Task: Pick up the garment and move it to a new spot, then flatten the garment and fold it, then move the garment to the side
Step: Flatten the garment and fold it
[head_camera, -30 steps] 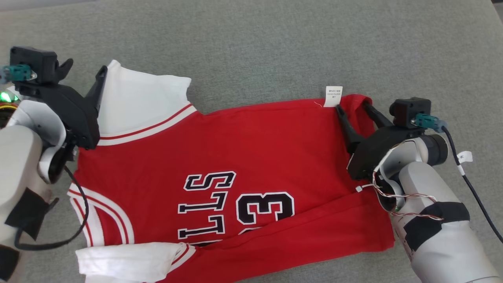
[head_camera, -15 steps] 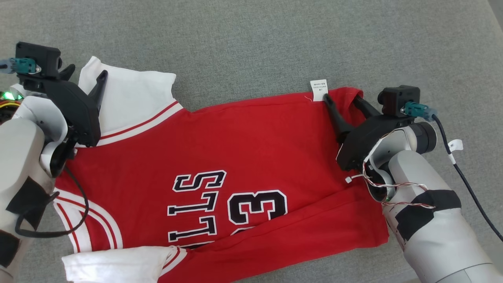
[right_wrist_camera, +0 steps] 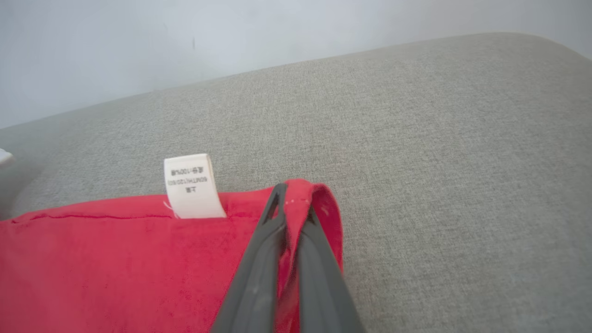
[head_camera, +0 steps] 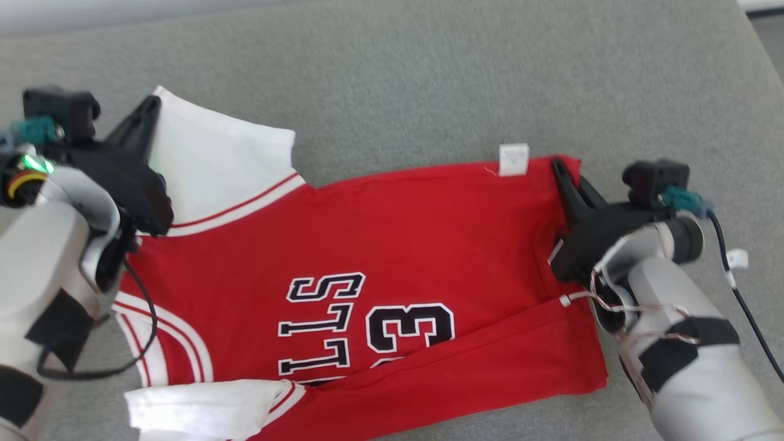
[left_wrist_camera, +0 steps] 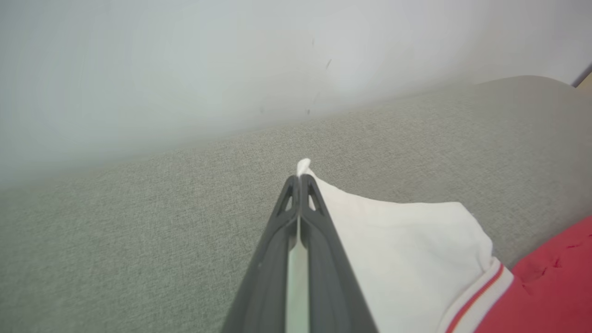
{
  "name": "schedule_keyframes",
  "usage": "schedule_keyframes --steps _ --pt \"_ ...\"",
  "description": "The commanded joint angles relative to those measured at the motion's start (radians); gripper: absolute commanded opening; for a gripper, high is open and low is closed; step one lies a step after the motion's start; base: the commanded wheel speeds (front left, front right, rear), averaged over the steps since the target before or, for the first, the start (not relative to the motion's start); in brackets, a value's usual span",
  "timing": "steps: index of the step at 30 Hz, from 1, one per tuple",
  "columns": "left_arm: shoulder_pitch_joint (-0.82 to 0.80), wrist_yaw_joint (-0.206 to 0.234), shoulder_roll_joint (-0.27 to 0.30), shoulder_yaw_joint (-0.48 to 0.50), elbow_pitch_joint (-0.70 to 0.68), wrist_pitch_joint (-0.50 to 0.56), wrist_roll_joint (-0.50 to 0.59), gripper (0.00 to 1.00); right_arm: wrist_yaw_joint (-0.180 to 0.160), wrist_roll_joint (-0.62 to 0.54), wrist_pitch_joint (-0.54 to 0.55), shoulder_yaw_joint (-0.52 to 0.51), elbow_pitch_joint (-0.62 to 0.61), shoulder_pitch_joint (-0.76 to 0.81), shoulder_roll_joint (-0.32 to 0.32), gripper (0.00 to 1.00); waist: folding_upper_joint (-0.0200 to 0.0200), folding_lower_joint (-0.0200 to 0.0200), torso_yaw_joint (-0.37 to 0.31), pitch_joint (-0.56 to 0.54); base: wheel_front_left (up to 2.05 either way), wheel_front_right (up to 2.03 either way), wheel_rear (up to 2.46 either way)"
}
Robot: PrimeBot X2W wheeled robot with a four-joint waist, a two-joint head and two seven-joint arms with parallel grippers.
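Note:
The garment (head_camera: pixel 392 245) is a red jersey with white sleeves and black lettering, spread on the grey cushion. My left gripper (head_camera: pixel 150 105) is shut on the far corner of the white sleeve (left_wrist_camera: pixel 397 240), whose tip pokes out past the left gripper (left_wrist_camera: pixel 299 178) in the left wrist view. At the jersey's far right corner my right gripper (head_camera: pixel 560 166) is shut on the red hem; the right wrist view shows red cloth (right_wrist_camera: pixel 92 268) pinched between the closed fingers of the right gripper (right_wrist_camera: pixel 291 194). A white care label (right_wrist_camera: pixel 192 185) sticks up just left of them.
The grey fabric surface (head_camera: pixel 429 79) stretches well beyond the jersey on the far side. A pale wall (right_wrist_camera: pixel 185 32) rises behind it. A second white sleeve (head_camera: pixel 202 407) lies folded at the near left edge.
Both grippers went from open to shut, the left on the white sleeve corner and the right on the red hem corner. The head camera shifted slightly.

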Motion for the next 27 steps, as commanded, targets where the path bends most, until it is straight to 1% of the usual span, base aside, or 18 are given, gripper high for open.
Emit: schedule_keyframes --steps 1,6,10,14,16,19,20,23,24,27 --pt "0.028 0.001 0.001 -0.003 -0.012 -0.025 -0.011 0.00 -0.003 0.013 -0.010 0.007 -0.010 0.028 -0.014 0.00 -0.0001 0.0000 0.031 -0.052 0.00 0.00 0.00" --pt "0.117 0.001 0.020 -0.013 -0.088 -0.114 -0.049 0.00 -0.003 0.069 -0.030 0.037 -0.069 0.116 -0.061 0.00 -0.0001 0.0000 0.063 -0.112 0.00 0.00 0.00" --pt "0.226 0.006 0.047 0.011 -0.186 -0.158 -0.068 0.00 -0.003 0.111 -0.043 0.044 -0.118 0.189 -0.094 0.00 -0.0001 0.0000 0.083 -0.144 0.00 0.00 0.00" --pt "0.357 0.046 0.065 0.046 -0.318 -0.174 -0.069 0.00 -0.003 0.150 -0.061 0.032 -0.150 0.254 -0.119 0.00 -0.0001 0.0000 0.107 -0.171 0.00 0.00 0.00" --pt "0.428 0.069 0.065 0.070 -0.386 -0.175 -0.074 0.00 -0.003 0.163 -0.068 0.024 -0.160 0.284 -0.132 0.00 -0.0001 0.0000 0.119 -0.183 0.00 0.00 0.00" --pt "0.534 0.110 0.050 0.118 -0.501 -0.174 -0.053 0.00 -0.003 0.180 -0.079 0.013 -0.176 0.329 -0.148 0.00 -0.0001 0.0000 0.137 -0.194 0.00 0.00 0.00" --pt "0.534 0.110 0.050 0.118 -0.501 -0.174 -0.053 0.00 -0.003 0.180 -0.079 0.013 -0.176 0.329 -0.148 0.00 -0.0001 0.0000 0.137 -0.194 0.00 0.00 0.00" --pt "0.636 0.148 0.035 0.153 -0.590 -0.175 -0.015 0.00 -0.003 0.189 -0.091 0.002 -0.192 0.369 -0.163 0.00 -0.0001 0.0000 0.152 -0.200 0.00 0.00 0.00" --pt "0.694 0.158 0.029 0.172 -0.626 -0.175 0.001 0.00 -0.003 0.193 -0.095 -0.002 -0.203 0.391 -0.167 0.00 -0.0001 0.0000 0.158 -0.202 0.00 0.00 0.00" --pt "0.767 0.166 0.004 0.200 -0.667 -0.175 0.020 0.00 -0.003 0.200 -0.098 -0.012 -0.215 0.417 -0.175 0.00 -0.0001 0.0000 0.166 -0.206 0.00 0.00 0.00"
